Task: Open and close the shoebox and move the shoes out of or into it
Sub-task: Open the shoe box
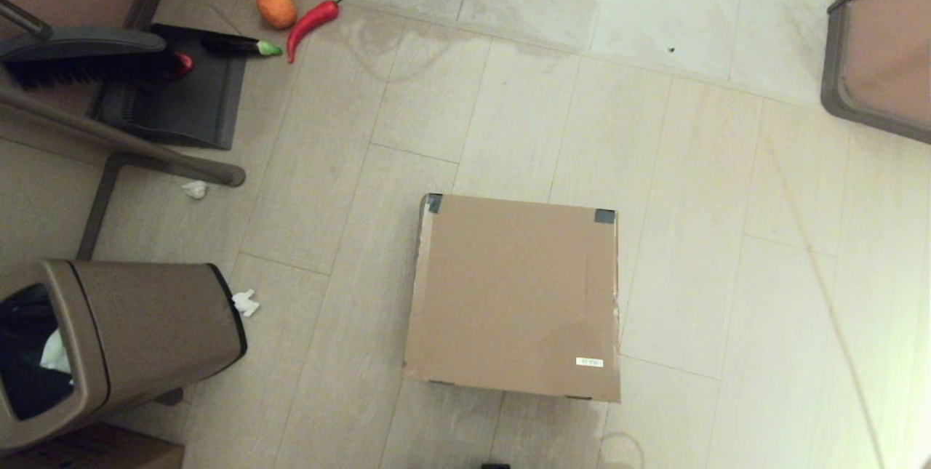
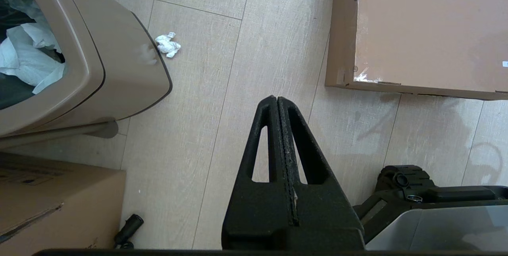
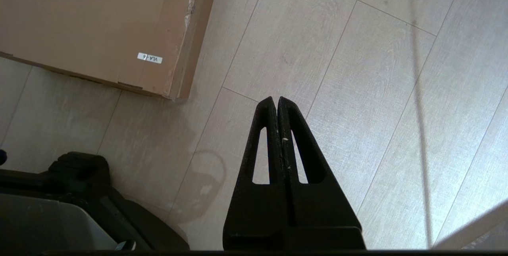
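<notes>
A: Where does everything stand?

B: The shoebox (image 1: 515, 294) sits on the floor tiles straight ahead, lid flat and closed, black tape at its two far corners, the white sticker (image 1: 589, 362) near its near right corner. No shoes in sight; I judge they are inside, though nothing shows that.

A: And the arms?

B: Both are held high at the robot's own sides, off the box. The left gripper (image 2: 276, 101) has its fingers pressed together on nothing, over bare floor just left of the box's near left corner. The right gripper (image 3: 276, 101) is the same, pinched together and empty, off the near right corner.

A: What could go wrong?

B: With the fingers together, a tip pushed at the lid's edge may shove the whole box away instead of lifting the flap; cardboard on smooth tile probably slides easily. The torn near left corner (image 2: 365, 76) could rip further if hooked there.

A: Anything nearby?

B: The trash bin (image 1: 145, 331) stands left of the box, so a wide left-arm swing might clip it.
</notes>
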`<state>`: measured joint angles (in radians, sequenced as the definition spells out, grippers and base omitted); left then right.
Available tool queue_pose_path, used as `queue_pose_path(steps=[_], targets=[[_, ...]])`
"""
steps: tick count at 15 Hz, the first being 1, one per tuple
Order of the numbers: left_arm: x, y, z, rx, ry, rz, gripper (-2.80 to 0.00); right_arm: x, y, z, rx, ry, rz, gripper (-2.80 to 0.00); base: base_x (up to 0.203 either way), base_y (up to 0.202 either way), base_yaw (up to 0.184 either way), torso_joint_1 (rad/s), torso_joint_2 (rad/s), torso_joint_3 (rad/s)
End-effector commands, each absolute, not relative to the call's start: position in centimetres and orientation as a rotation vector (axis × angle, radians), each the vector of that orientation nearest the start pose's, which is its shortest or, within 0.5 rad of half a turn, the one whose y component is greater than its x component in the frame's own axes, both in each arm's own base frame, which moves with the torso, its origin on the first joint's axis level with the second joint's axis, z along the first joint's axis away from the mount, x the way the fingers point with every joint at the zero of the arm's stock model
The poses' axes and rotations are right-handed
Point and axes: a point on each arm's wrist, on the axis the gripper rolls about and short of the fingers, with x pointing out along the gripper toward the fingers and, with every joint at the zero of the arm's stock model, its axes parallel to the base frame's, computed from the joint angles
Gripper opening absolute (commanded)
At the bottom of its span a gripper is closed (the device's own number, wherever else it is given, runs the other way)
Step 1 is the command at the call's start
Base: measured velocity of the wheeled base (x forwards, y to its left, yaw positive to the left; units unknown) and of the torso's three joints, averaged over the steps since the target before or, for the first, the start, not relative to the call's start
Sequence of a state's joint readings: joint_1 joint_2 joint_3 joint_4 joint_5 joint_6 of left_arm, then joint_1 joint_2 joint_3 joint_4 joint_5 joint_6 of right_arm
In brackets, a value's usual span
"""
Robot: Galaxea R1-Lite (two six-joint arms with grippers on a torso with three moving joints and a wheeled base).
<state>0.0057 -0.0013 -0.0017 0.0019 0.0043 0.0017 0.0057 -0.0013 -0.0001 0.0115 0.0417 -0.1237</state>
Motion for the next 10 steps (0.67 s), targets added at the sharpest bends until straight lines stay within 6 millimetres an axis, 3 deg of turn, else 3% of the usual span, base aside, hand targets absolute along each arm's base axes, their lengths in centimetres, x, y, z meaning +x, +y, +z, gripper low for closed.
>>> queue_pose_path(steps=[1,3,5,10], targets=[[-2.3,0.0,7.5,0.002,0.001,0.011,-2.8,-2.3,0.1,7.5,-0.127,0.008,0.047,-2.8,0.0,0.0,0.0,0.0,0.0,0.0],[-2.5,0.0,8.5,0.021,-0.034,0.008,-2.8,-2.6,0.0,8.7,-0.145,-0.028,0.029,-2.8,0.0,0.0,0.0,0.0,0.0,0.0],[-2.7,0.0,10.8,0.027,-0.041,0.0,-2.8,-2.8,-0.1,11.0,-0.142,-0.012,-0.033,-2.8,0.0,0.0,0.0,0.0,0.0,0.0],[0.8,-0.1,16.2,-0.024,0.133,-0.073,-2.8,-1.3,-0.2,12.9,-0.125,0.138,-0.072,-2.8,0.0,0.0,0.0,0.0,0.0,0.0]])
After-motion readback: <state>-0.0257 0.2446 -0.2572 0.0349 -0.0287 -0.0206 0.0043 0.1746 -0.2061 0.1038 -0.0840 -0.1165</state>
